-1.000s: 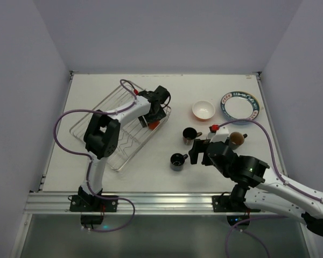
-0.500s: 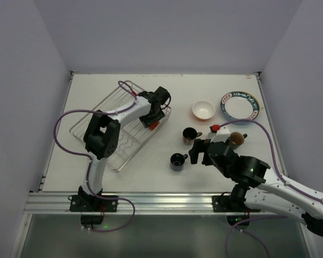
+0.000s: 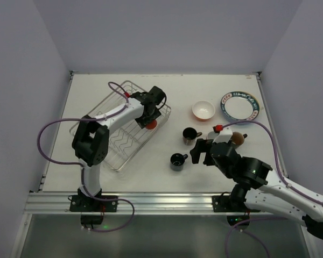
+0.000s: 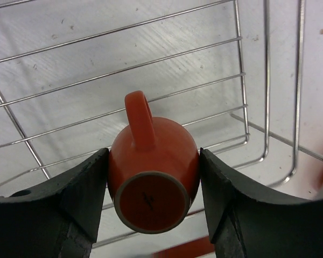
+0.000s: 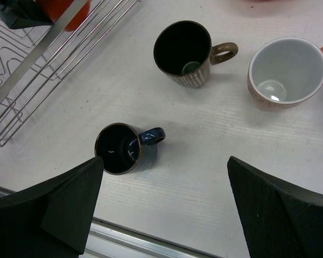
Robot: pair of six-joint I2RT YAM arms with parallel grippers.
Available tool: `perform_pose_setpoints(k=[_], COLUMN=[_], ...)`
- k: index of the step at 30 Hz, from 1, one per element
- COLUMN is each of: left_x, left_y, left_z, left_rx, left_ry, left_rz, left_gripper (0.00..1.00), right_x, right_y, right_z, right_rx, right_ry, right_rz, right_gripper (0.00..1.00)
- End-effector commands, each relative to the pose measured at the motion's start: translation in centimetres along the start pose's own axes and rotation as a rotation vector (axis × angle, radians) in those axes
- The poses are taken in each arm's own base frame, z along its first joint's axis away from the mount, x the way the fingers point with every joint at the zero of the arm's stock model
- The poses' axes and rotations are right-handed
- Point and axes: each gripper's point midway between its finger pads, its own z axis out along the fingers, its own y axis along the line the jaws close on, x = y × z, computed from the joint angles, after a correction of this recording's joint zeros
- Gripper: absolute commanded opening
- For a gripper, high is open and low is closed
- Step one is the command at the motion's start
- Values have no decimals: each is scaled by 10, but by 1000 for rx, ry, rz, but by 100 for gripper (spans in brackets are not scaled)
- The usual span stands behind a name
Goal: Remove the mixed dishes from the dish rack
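**With the left claw clamped on the orange mug, the step is lifting it out of the rack**

As seen from the top camera, the dish rack (image 3: 126, 145) sits toward 10 o'clock on the bench (image 3: 151, 172). The left claw (image 3: 151, 119) is at the rack's 3 o'clock corner. In the left wrist view both pads (image 4: 89, 183) press the sides of the orange mug (image 4: 151, 156). Its base faces the camera and its handle points to 12 o'clock, with the rack wires just behind. I can't tell whether it is clear of the rim yet.

The right claw (image 3: 200, 152) is spread wide and holds nothing. It hovers near 5 o'clock, over the unloaded mugs.

Already out on the bench:
- black mug (image 5: 118, 149)
- brown mug (image 5: 183, 51)
- pink mug (image 5: 287, 71)
- orange bowl (image 3: 203, 110), toward 2 o'clock
- patterned plate (image 3: 239, 105), also toward 2 o'clock

Step, as judged: one mug is mid-unload and the grip looks seated.

Next move needs:
- raise the mug straight up past the rack's side wires so the handle doesn't snag
- carry it toward 3 o'clock
- set it down on bare bench, apart from the brown and black mugs
- release only once it is resting

Risk: the grip is on a rounded body, so a tilt could let the mug slip.
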Motion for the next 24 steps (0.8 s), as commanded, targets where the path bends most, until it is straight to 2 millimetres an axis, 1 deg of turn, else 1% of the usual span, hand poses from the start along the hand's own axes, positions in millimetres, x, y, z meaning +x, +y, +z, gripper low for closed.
perform_pose_setpoints(k=[1,2,3,4,5,6,7,8,9,10,11,12,13,14,15,17,18,19,20,21,22,23,24], left_x=[-34,-37,-36,-41,-45,-45,-50,-50,-49,-46,-41,-38,-32,-28,-30,-20,-18,-20,-12,-13,-14,-6,0], left_y=[-13,-15,-13,-13,-14,-12,-12,-15,-16,-12,-21,-23,-20,-30,-31,-36,-36,-35,-35,-32,-35,-34,-25], left_z=[-46,-51,-53,-64,-71,-73,-85,-90,-94,-100,-108,-114,-122,-134,-150,-166,-173,-190,-195,-211,-224,-232,-233], left_rx=[123,140,145,174,191,199,227,255,278,302,365,400,440,512,569,655,689,749,797,853,919,958,977], left_ry=[-97,-99,-100,-105,-112,-113,-117,-109,-97,-80,-41,-21,-1,32,38,76,88,97,133,144,156,208,231], left_rz=[-110,-128,-133,-148,-166,-171,-187,-204,-208,-213,-223,-226,-223,-225,-232,-219,-217,-221,-210,-215,-230,-220,-225], left_gripper=[0,0,0,0,0,0,0,0,0,0,0,0,0,0,0,0,0,0,0,0,0,0,0], right_x=[-5,-7,-5,-8,-15,-12,-16,-25,-28,-28,-33,-35,-34,-39,-40,-45,-50,-54,-58,-61,-72,-75,-71], right_y=[-3,-1,6,6,14,22,26,36,42,51,56,61,68,75,79,88,90,88,96,100,107,114,124], right_z=[7,9,9,10,9,8,8,6,4,2,1,3,1,2,5,3,3,7,3,0,-5,-12,-21], right_rx=[23,11,-33,-46,-93,-151,-181,-234,-275,-330,-353,-367,-412,-445,-456,-521,-528,-523,-578,-613,-669,-720,-801], right_ry=[-16,-15,9,7,-15,7,-2,-30,-36,-31,-42,-33,-18,-26,-20,-6,-10,-11,-10,-20,-62,-80,-67], right_rz=[84,98,107,110,129,120,124,128,122,96,99,93,71,68,56,58,60,61,53,35,24,5,-25], right_gripper=[99,99,99,99,99,99,99,99,99,99,99,99,99,99,99,99,99,98,97,96,95,95,94])
